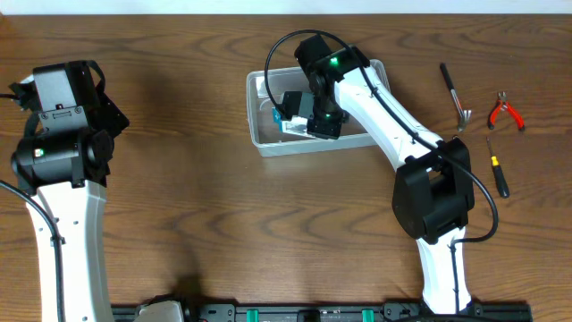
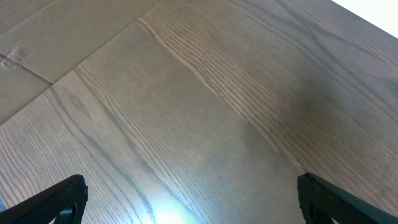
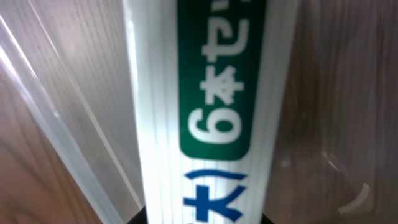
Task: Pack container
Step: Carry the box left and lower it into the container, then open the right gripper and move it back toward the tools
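Note:
The clear plastic container (image 1: 259,136) stands at the back middle of the table. My right gripper (image 1: 310,119) reaches down inside it and is shut on a small blue-and-white box (image 1: 291,122). In the right wrist view the box (image 3: 205,112) fills the middle, white with a green label and blue characters, and only the dark finger tips (image 3: 202,219) show at the bottom edge. The container's clear wall (image 3: 56,124) runs along the left. My left gripper (image 1: 64,82) is at the far left; in the left wrist view it is open (image 2: 193,196) and empty over bare wood.
Right of the container lie a slim metal tool (image 1: 454,94), red-handled pliers (image 1: 506,113) and a black screwdriver (image 1: 498,170). The right arm stretches from the front edge across to the container.

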{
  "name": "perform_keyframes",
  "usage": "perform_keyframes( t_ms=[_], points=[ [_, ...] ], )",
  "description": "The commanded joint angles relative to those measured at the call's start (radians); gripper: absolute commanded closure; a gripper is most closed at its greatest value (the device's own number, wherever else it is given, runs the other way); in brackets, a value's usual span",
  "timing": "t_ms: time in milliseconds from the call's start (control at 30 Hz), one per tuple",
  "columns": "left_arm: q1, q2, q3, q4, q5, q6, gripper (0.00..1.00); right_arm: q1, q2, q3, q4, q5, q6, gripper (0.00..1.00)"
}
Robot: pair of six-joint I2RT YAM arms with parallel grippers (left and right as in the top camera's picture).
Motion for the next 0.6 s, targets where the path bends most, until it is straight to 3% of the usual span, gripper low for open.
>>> perform_keyframes(
  t_ms=[0,100,400,567],
  points=[
    [0.004,0.003,0.007,0.0,-0.019,-0.01,0.02,-0.015,0.002,-0.027,0.005,-0.031,-0.015,0.96],
    [0.004,0.003,0.007,0.0,-0.019,-0.01,0.02,-0.02,0.002,-0.043,0.006,-0.031,-0.015,0.71],
    [0.004,0.003,0.007,0.0,-0.019,-0.01,0.02,-0.031,0.001,-0.043,0.025,-0.031,0.031,0.69],
    [0.004,0.003,0.007,0.0,-0.019,-0.01,0.02,-0.032,-0.001,-0.04,0.07,0.029,0.136,0.67]
  ],
)
